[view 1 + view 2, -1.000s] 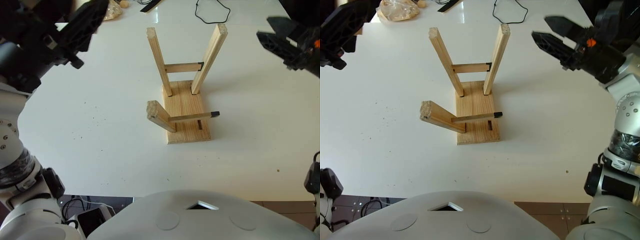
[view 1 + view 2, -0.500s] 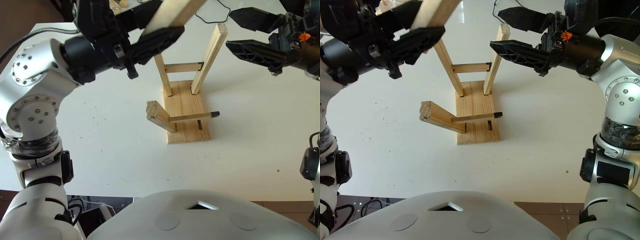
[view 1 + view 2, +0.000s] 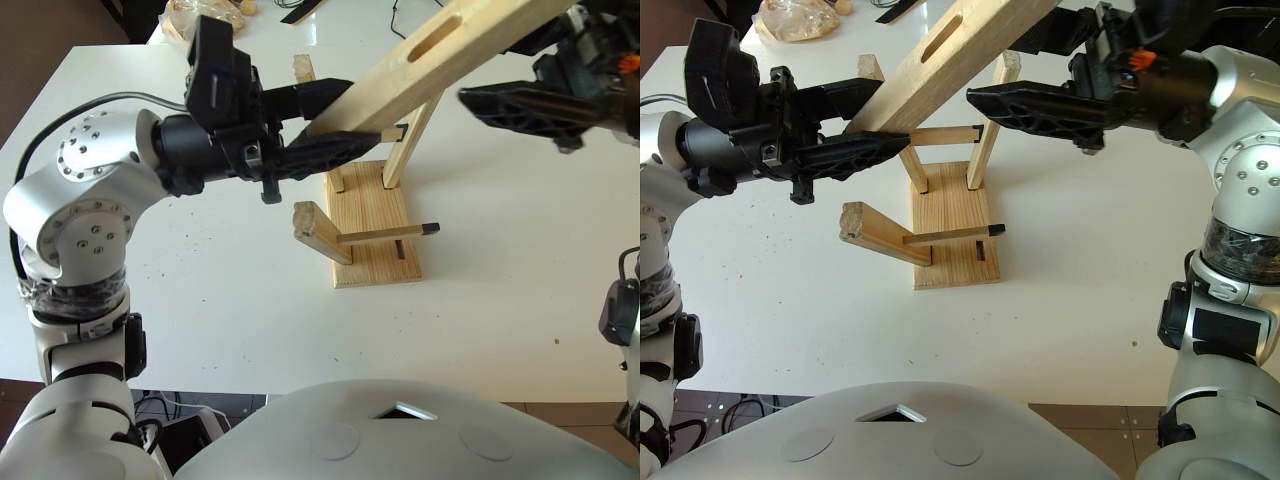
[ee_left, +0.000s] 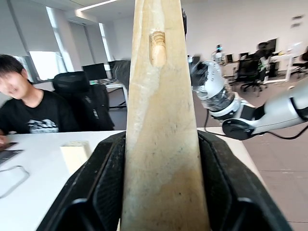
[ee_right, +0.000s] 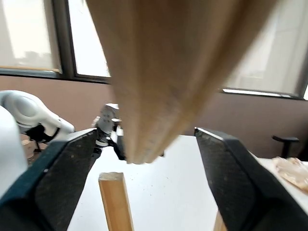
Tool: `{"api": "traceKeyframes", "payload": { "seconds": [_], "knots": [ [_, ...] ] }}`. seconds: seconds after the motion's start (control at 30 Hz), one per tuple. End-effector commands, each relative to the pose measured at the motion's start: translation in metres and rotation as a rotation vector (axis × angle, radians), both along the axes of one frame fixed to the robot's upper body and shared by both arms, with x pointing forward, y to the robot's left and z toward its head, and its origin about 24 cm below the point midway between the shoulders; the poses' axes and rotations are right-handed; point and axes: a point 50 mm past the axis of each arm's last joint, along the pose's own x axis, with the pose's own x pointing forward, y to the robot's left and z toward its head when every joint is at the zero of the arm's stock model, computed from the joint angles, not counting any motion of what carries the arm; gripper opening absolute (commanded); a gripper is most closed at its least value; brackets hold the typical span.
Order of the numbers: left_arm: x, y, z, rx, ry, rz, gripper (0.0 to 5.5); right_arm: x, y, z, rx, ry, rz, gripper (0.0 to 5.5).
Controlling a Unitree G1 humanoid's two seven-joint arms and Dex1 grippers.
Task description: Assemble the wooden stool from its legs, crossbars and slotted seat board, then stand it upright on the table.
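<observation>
Open-plan office, swivel chairs (image 4: 77,91), monitors (image 4: 98,71)

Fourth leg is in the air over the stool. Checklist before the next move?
1. Left end effector grip on the held leg: ok, shut on its lower end.
2. Right end effector support: not ok, open, with a gap on each side of the leg.
3. Third leg seated: ok, it stands upright on the seat board.
4. Its crossbar free for mating: ok, the far end sticks out unconnected.
5. Held leg's slot facing that crossbar: not ok, it faces up.
6. Seat board flat on the table: ok.
</observation>
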Motion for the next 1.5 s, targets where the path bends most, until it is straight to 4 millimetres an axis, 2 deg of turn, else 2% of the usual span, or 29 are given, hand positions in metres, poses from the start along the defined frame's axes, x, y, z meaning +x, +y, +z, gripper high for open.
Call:
{"api": "traceKeyframes", "payload": {
  "seconds": [0.03, 0.37, 0.73, 0.97, 1.0, 1.07, 1.17, 1.3, 1.5],
  "knots": [
    [0.005, -0.001, 0.007, -0.012, 0.023, -0.059, 2.02, -0.006, 0.002, 0.01, 0.024, -0.015, 0.075, 3.71],
    [0.007, -0.01, 0.002, 0.02, -0.017, -0.1, 2.02, -0.003, 0.011, 0.012, 0.025, -0.007, 0.103, 3.71],
    [0.013, -0.014, -0.001, 0.041, -0.132, 0.007, 2.02, 0.01, 0.011, 0.0, -0.059, -0.028, 0.001, 2.09],
    [0.014, -0.012, -0.001, 0.049, -0.088, -0.005, 2.02, 0.012, 0.007, -0.004, -0.075, -0.041, -0.018, 2.0],
    [0.019, -0.012, 0.0, 0.037, -0.066, 0.031, 2.37, 0.012, 0.007, -0.003, -0.073, -0.044, -0.018, 2.0],
    [0.023, -0.012, 0.002, 0.044, -0.074, 0.051, 2.62, 0.013, 0.006, -0.002, -0.069, -0.049, -0.021, 2.0],
    [0.02, -0.014, 0.004, 0.036, -0.08, 0.031, 3.1, 0.015, 0.003, 0.002, -0.044, -0.051, -0.032, 2.0],
    [0.015, -0.006, -0.007, 0.102, -0.058, 0.005, 3.74, 0.021, -0.003, 0.002, -0.067, -0.078, -0.093, 2.0],
    [0.014, 0.022, -0.015, 0.175, -0.085, 0.122, 3.77, 0.026, -0.036, 0.011, -0.096, -0.115, -0.217, 2.0]
  ]
}}
